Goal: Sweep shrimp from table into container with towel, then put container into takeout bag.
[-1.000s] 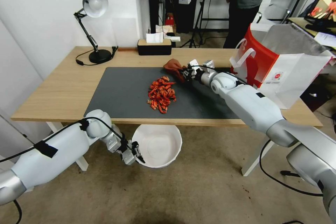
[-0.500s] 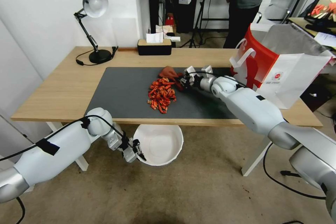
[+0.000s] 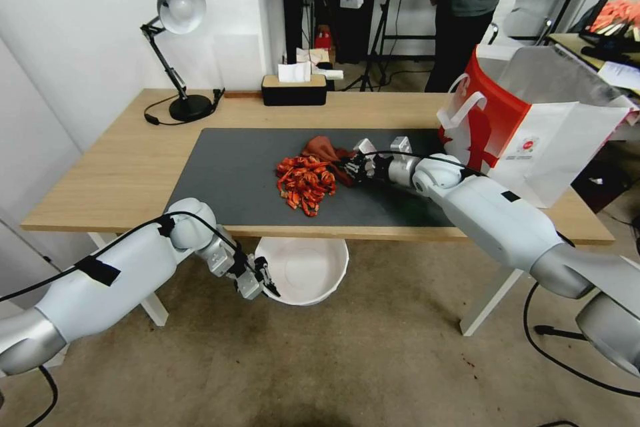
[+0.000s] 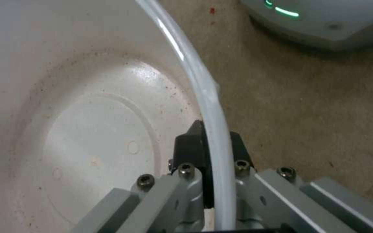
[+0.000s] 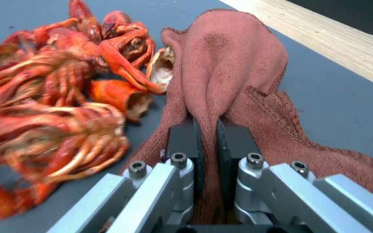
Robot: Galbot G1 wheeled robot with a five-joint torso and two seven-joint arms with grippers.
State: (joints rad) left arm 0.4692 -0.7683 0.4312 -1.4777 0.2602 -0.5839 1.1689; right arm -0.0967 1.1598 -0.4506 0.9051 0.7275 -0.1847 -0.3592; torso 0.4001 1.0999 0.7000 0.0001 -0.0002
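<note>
Head view
- Bench (image 3: 120,167): I see a light-wood top carrying a dark grey mat (image 3: 233,173).
- Shrimp (image 3: 305,181): a red-orange heap on the mat, near its middle.
- Towel (image 3: 327,150): a rust-red cloth on the mat, touching the heap's far right side.
- Right claw (image 3: 349,167): low over the mat, just right of the heap, clenched on the towel.
- Bowl (image 3: 303,270): white, round, below the bench's near edge, under the heap's side of the mat, above the floor.
- Left claw (image 3: 265,282): at the bowl's left rim, gripping it.
- Bag (image 3: 533,127): white and red, standing open on the right end of the bench, well apart from the heap.
- Lamp (image 3: 175,47): on the far left of the bench.
- Tissue box (image 3: 294,88): black, at the far edge.

Left wrist view
- Left claw (image 4: 212,152): I read both black pads pinched on the bowl (image 4: 91,142) rim, one inside, one outside.
- Bowl interior: no shrimp in it; fine reddish specks on the floor of the bowl.
- Floor (image 4: 307,106): brown carpet beyond the rim.

Right wrist view
- Right claw (image 5: 207,142): pads closed tight on a fold of the towel (image 5: 230,64), which rises in a hump ahead of them.
- Shrimp (image 5: 61,97): pressed against the towel's side; the nearest pieces touch the cloth.
- Mat (image 5: 342,106): grey surface under both; the wood of the bench (image 5: 346,42) shows beyond it.
</note>
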